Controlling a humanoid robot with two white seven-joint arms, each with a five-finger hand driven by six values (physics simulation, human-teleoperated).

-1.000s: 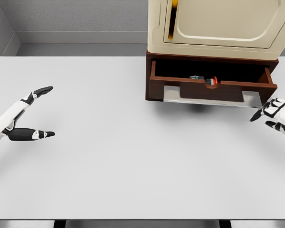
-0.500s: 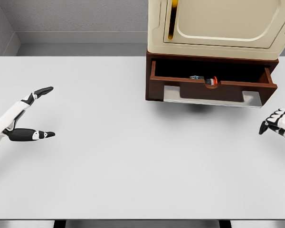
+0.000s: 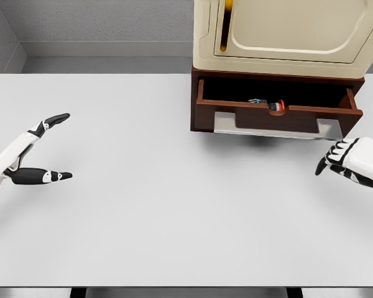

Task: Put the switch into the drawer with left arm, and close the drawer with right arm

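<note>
**Right hand curled below open drawer, switch inside**

Right hand [image 3: 348,162] low at the right edge, fingers [image 3: 328,162] curled toward the palm and pressed together, holding nothing, dark fingertips pointing left. Hovering over the white table [image 3: 174,211], apart from everything. Just up and to the left of it — the pale handle plate [image 3: 276,126] hanging beneath the drawer [image 3: 280,116] front, near but not touching. Drawer itself above that, pulled out of its dark brown housing, front panel facing the camera with a small half-round notch in the top edge. Inside, up and left of the right hand, right behind that notch: the switch [image 3: 270,104], a small thing with grey, teal and red parts, lying on the drawer floor close against the front panel. Exact lie of it too small to tell. Higher still, resting on the brown housing, a cream cabinet [image 3: 286,34] with a rounded recessed panel and a narrow yellow strip at its left side.

Far across the table from the right hand, at the left edge — left hand [image 3: 31,155], wide open, thumb and forefinger spread well apart, grasping nothing, arm coming in from the lower left. Grey wall [image 3: 99,22] beyond the table's far edge.
</note>
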